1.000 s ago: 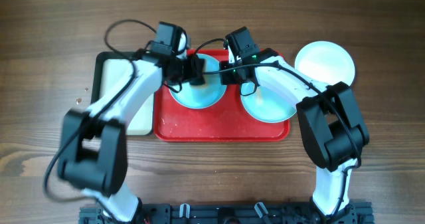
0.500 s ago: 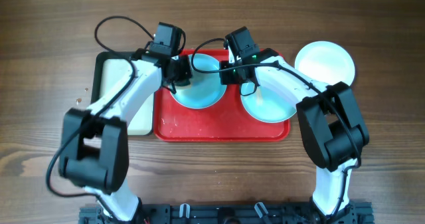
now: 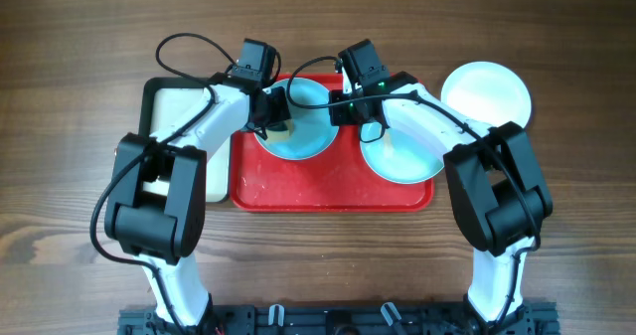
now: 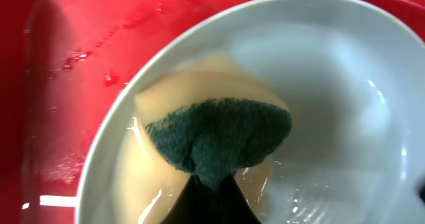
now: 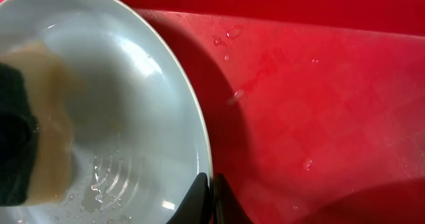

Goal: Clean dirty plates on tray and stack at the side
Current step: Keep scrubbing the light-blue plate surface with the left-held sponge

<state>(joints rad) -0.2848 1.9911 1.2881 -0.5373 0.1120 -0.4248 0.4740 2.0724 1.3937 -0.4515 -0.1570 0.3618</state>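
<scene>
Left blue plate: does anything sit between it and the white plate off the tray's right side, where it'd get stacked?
Yes. The second blue plate sits on the tray between the left blue plate and the white plate, and the right arm stretches over that path.

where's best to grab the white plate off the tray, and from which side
Probably the rim at its right edge, from above, one finger inside, one outside. The white plate lies flat on the table, so only the raised rim gives a hold; its left edge is crowded by the right arm and red tray.
</scene>
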